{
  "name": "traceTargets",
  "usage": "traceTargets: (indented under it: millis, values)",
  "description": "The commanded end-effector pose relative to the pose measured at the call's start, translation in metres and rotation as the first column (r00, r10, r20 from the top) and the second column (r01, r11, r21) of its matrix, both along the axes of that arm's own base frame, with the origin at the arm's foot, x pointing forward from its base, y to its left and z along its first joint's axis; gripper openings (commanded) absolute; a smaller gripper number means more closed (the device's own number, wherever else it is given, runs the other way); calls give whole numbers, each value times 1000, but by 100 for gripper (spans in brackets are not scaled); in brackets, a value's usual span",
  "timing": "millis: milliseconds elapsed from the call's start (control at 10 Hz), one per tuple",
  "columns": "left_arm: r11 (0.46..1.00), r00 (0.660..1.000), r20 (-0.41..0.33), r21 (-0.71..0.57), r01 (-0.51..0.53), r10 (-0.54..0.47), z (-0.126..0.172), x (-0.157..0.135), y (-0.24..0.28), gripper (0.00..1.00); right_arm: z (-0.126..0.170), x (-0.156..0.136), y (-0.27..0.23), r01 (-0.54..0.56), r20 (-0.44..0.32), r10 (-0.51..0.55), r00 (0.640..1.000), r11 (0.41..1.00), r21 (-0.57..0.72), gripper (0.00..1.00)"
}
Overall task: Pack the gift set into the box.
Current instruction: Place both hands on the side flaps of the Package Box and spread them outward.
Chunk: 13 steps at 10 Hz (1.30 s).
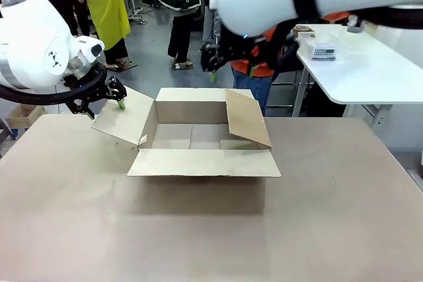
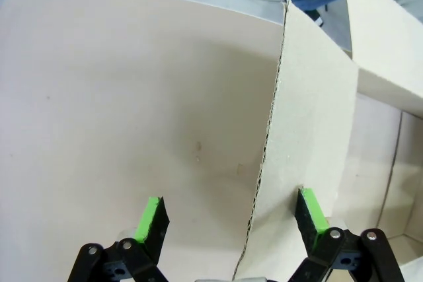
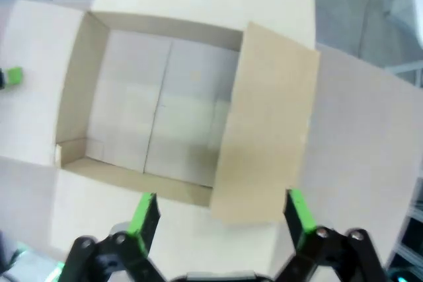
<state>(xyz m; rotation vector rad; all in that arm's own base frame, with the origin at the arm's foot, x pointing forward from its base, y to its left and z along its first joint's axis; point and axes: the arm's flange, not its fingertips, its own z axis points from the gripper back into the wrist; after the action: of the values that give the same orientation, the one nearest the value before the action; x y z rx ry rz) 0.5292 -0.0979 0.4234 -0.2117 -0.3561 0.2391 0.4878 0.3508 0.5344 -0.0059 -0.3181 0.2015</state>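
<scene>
The large brown corrugated cardboard box (image 1: 205, 163) sits open on the tan table (image 1: 330, 216), the left claw (image 2: 231, 219) spread wide astride its left flap (image 1: 122, 123), the right claw (image 1: 232, 70) hovering wide open above it.

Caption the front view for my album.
Left fingers straddle a flap of the open box; right fingers hover above.

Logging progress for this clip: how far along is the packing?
Done: nothing packed yet; the box stands open, floor bare. In hand: the left gripper, jaws open, straddles its left flap; the right gripper hovers open above. Left: the right flap leans inward, and the likely gift set lies on the side table.
</scene>
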Motion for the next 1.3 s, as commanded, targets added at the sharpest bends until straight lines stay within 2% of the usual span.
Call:
traceTargets:
  millis: [0,300,500,600,800,900,1200]
  values:
    - [1000,1000,-1,14,-17,17,1,-2,-2,100,-19,24,29,57,2,-57,998,997,-55,100]
    - [1000,1000,-1,14,-17,17,1,-2,-2,100,-65,32,50,97,-12,-103,995,964,-247,100]
    - [1000,1000,-1,14,-17,17,1,-2,-2,100,-89,41,43,184,37,-183,982,917,-353,100]
    - [1000,1000,-1,14,-17,17,1,-2,-2,100,-101,42,42,185,33,-186,982,910,-371,100]
    - [1000,1000,-1,14,-17,17,1,-2,-2,100,-120,47,33,256,90,-240,966,877,-407,100]
    - [1000,1000,-1,14,-17,17,1,-2,-2,100,-124,49,31,265,90,-250,964,876,-402,100]
    - [1000,1000,-1,14,-17,17,1,-2,-2,100,-131,55,25,342,188,-287,939,833,-434,100]
